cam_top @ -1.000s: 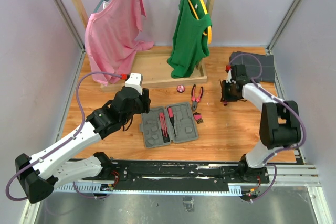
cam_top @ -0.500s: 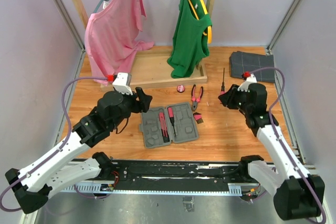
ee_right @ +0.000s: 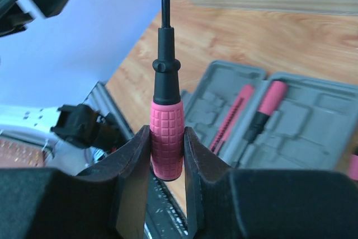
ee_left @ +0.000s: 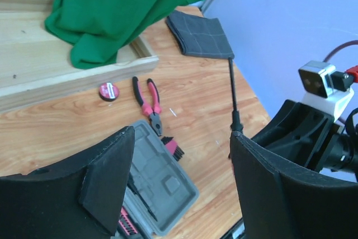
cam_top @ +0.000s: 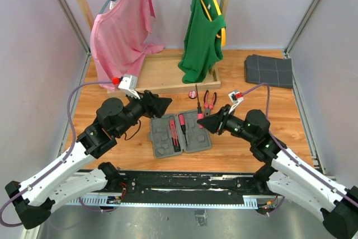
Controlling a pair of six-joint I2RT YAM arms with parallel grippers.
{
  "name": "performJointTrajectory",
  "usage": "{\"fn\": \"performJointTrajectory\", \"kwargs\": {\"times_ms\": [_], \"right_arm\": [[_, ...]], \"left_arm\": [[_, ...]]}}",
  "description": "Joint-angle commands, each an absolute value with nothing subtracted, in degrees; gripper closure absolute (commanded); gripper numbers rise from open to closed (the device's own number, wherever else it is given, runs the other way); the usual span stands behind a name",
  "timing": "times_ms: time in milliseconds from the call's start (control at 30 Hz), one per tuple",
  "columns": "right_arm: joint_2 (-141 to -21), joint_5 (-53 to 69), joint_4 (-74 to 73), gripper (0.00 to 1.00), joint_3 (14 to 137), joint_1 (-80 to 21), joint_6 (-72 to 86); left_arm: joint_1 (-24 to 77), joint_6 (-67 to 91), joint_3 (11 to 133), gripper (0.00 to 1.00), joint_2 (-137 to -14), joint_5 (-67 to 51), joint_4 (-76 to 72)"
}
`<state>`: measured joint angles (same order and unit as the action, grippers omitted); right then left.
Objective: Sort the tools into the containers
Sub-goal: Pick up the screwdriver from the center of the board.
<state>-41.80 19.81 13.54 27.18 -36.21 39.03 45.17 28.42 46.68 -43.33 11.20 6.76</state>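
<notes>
Right claw (ee_right: 166, 155) tight on screwdriver (ee_right: 165, 76) over right half of the case (cam_top: 196, 135); left claw (ee_left: 182, 155) wide, empty.

No writing, brand, number or sign can be read in any view. On the small round red piece (ee_left: 107, 90), lying beyond the left gripper (ee_left: 182, 135), a dark centre and white markings are seen, but no lettering can be made out.

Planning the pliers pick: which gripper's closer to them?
Right. Right gripper, holding a screwdriver, is on the near side of the pliers; left gripper is farther, to their left.
</notes>
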Motion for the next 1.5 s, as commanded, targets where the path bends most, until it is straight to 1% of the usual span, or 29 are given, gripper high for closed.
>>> {"fn": "performJointTrajectory", "kwargs": {"times_ms": [0, 100, 233, 533, 633, 733, 833, 1000, 1200, 1267, 1300, 1400, 1467], "right_arm": [[-44.4, 13.6, 24.0, 0.98, 26.1, -45.2, 41.3], [-47.1, 11.6, 28.7, 0.98, 26.0, -50.3, 41.2], [-49.9, 10.0, 32.5, 0.98, 26.3, -54.3, 40.5], [-54.5, 12.3, 34.3, 0.97, 28.3, -56.3, 39.3], [-55.8, 13.6, 35.1, 0.97, 29.0, -56.9, 38.6], [-57.0, 15.1, 35.3, 0.96, 29.8, -57.4, 37.7], [-57.9, 15.7, 35.7, 0.96, 29.9, -57.8, 37.6], [-58.2, 15.9, 36.4, 0.95, 29.9, -58.0, 37.5], [-57.9, 15.6, 35.9, 0.93, 29.9, -58.0, 36.9], [-57.8, 15.3, 35.2, 0.89, 30.0, -58.0, 36.6], [-57.7, 15.1, 34.7, 0.85, 30.1, -58.0, 36.2], [-56.8, 14.1, 32.6, 0.70, 30.4, -58.0, 35.2], [-56.0, 12.9, 30.9, 0.63, 30.4, -58.0, 34.3]], "left_arm": [[44.9, 30.2, 45.5, 0.27, -44.6, 7.3, 1.9], [44.9, 31.2, 44.8, 0.27, -44.7, 6.6, 0.3], [44.9, 33.5, 43.3, 0.27, -44.4, 7.2, -1.2], [44.9, 38.4, 39.5, 0.27, -44.6, 4.7, -6.1], [44.9, 39.0, 39.3, 0.31, -45.5, 3.3, -7.0], [44.9, 39.2, 39.3, 0.39, -46.3, 2.3, -7.8], [44.9, 39.2, 39.1, 0.51, -46.5, 1.3, -8.9], [44.9, 39.2, 39.1, 0.65, -47.4, 0.1, -9.6], [44.9, 39.6, 39.1, 0.92, -47.8, 0.2, -9.3], [44.9, 39.7, 39.3, 0.99, -47.9, 0.5, -8.8], [44.9, 39.7, 39.5, 0.99, -48.1, 0.8, -8.5], [44.9, 39.1, 40.1, 1.00, -48.4, 1.0, -7.8], [44.9, 38.6, 40.3, 0.99, -48.3, 1.0, -7.5]]}}
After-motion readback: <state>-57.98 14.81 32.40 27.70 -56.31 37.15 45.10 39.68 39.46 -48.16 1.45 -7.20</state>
